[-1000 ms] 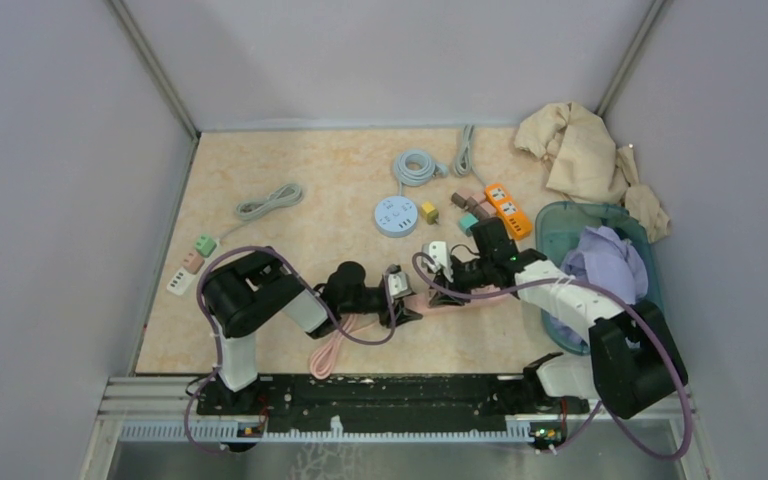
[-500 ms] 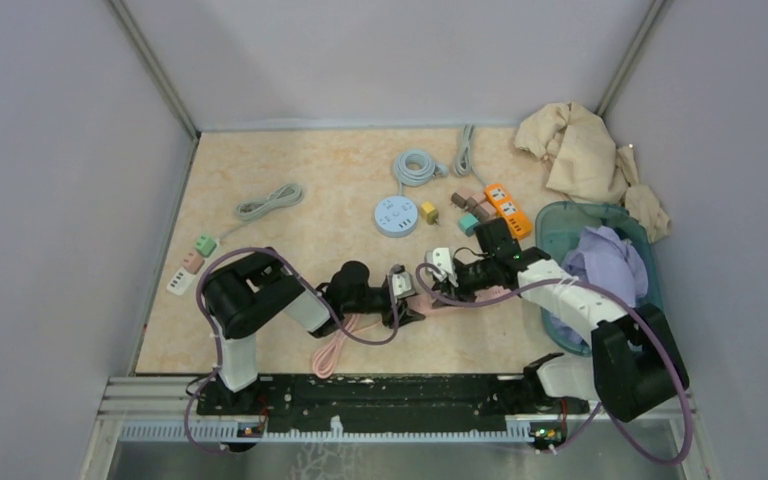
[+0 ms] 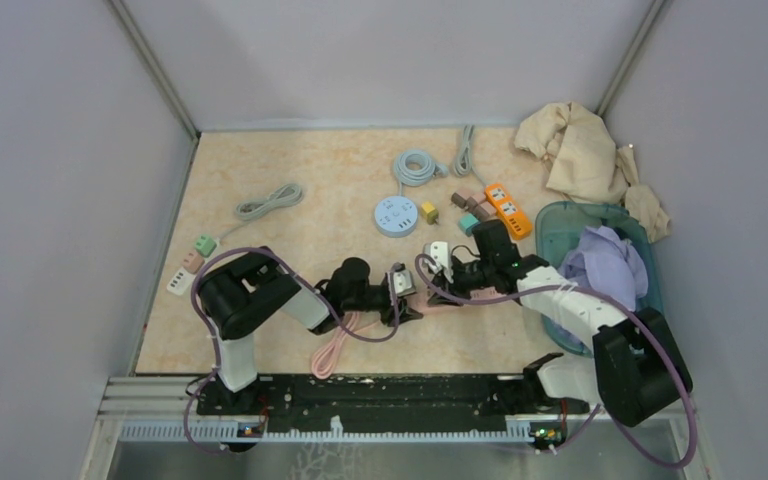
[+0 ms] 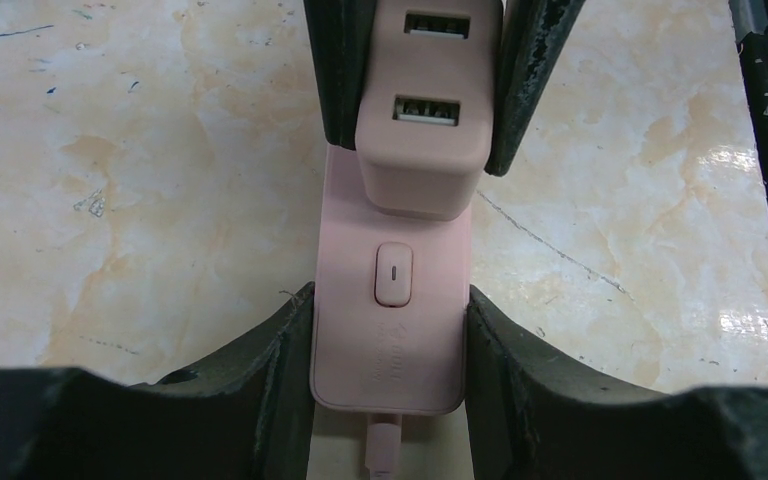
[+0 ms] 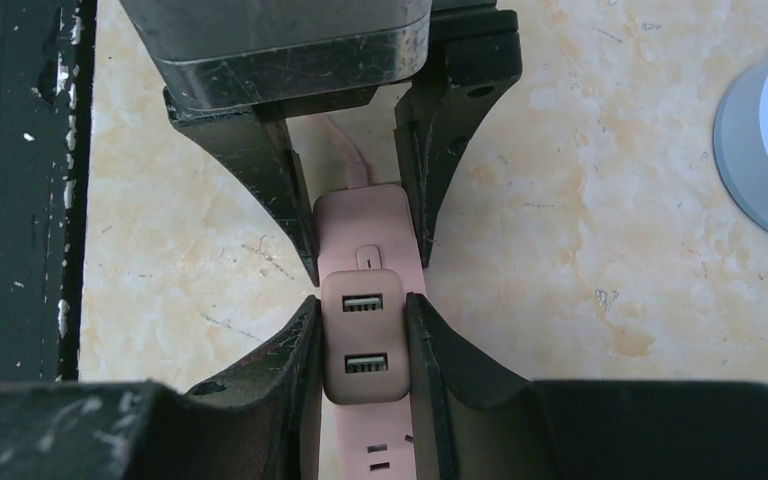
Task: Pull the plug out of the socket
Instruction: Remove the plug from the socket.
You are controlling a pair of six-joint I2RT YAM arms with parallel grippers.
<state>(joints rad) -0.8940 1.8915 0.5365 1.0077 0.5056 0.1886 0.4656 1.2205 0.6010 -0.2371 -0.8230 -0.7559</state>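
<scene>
A pink power strip, the socket [image 4: 390, 340], lies flat on the marble-patterned table, its pink cable [image 3: 332, 345] trailing toward the near edge. My left gripper [image 4: 388, 300] is shut on the strip's cable end, one finger on each long side. A pink two-USB plug [image 5: 364, 335] stands on the strip just beyond the switch. My right gripper [image 5: 364, 310] is shut on the plug's sides. The two grippers face each other in the top view, left gripper [image 3: 400, 300] and right gripper [image 3: 438, 290]. Whether the plug's prongs are out of the socket I cannot tell.
A round blue-and-white socket [image 3: 396, 215] and an orange power strip [image 3: 508, 208] lie farther back. A teal basket [image 3: 560, 215] of clothes stands at the right, a beige cloth [image 3: 580, 150] behind it. Small cube adapters [image 3: 192, 262] and a grey cable [image 3: 268, 202] sit at the left.
The right arm has shifted slightly left, bringing its gripper closer to the left one. Both grips look unchanged.
</scene>
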